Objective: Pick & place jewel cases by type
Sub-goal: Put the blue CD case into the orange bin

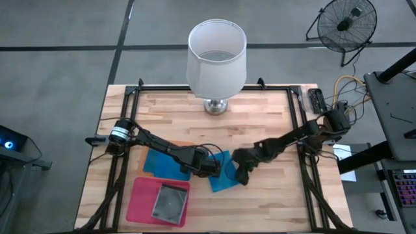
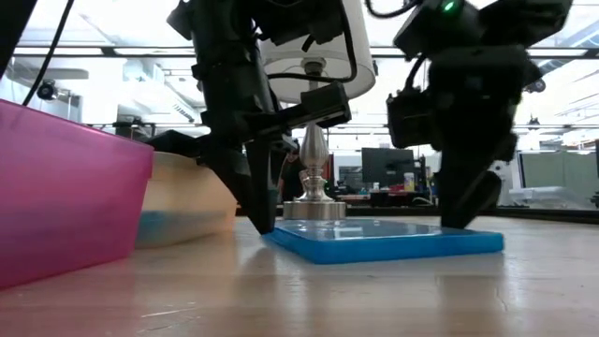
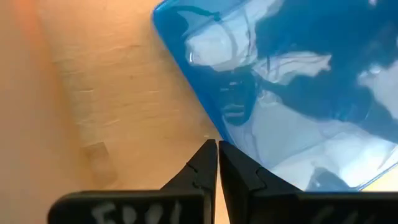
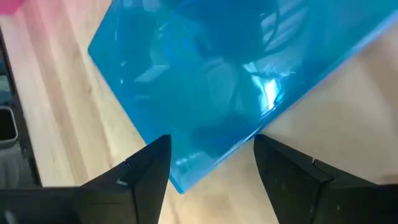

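Showing: two claws meeting at one blue jewel case lying flat on the tabletop, near its front edge.
Left claw: clenched with nothing between its fingers, tips planted at the case's edge as a stop, as the low view shows.
Right claw: released, its fingers set either side of the opposite edge of the case, gripping nothing.
Sorted so far: a dark grey jewel case lies in the pink tray; another blue jewel case lies in the orange tray behind the left arm.
Step in hand, as judged: securing the loose blue case.
Doing it well: hold the left tips firm so the thin case cannot slide; slip one right finger under the edge, then close gently, since hard plastic slips.
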`<action>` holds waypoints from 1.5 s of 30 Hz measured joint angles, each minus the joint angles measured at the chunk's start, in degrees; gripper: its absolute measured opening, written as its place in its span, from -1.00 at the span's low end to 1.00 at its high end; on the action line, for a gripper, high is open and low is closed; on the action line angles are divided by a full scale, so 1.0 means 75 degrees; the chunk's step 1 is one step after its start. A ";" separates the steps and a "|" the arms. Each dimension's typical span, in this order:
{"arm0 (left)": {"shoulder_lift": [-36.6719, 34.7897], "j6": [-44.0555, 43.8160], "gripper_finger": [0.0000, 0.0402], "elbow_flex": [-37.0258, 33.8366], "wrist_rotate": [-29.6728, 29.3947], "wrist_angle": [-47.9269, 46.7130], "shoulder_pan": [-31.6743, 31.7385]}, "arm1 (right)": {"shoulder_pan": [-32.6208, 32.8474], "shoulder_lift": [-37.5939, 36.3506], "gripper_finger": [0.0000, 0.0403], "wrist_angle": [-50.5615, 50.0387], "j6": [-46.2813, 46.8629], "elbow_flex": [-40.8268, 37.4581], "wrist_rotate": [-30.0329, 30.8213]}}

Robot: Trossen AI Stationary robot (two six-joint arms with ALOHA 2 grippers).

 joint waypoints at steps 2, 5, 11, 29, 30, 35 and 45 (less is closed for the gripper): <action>0.0000 0.0022 -1.00 0.0005 -0.0003 0.0041 0.0000 | 0.0266 0.0000 0.11 0.0045 0.0231 0.0000 0.0135; 0.0000 0.0048 -1.00 0.0015 0.0011 0.0057 0.0000 | 0.0687 0.0000 0.11 0.0073 0.0592 0.0000 0.0463; -0.0002 -0.0148 -1.00 0.0056 0.0116 0.0049 -0.0023 | 0.1116 -0.0047 0.11 0.0048 0.1155 0.0000 0.1228; -0.0015 -0.0225 -1.00 0.1457 -0.0446 -0.1940 -0.0090 | 0.1225 -0.0234 0.11 -0.0104 0.1122 -0.0193 0.1479; -0.0015 -0.0312 -1.00 0.1457 -0.0445 -0.1953 -0.0092 | 0.1267 -0.0307 0.11 -0.0140 0.1186 -0.0220 0.1663; -0.0015 -0.0498 -1.00 0.1561 -0.0446 -0.1939 -0.0227 | 0.1403 -0.0888 0.11 -0.0096 0.1038 -0.0368 0.2214; -0.0015 -0.0339 -1.00 0.1683 -0.0612 -0.1781 -0.0472 | 0.1103 -0.0506 0.11 0.1353 -0.0213 -0.0297 0.2132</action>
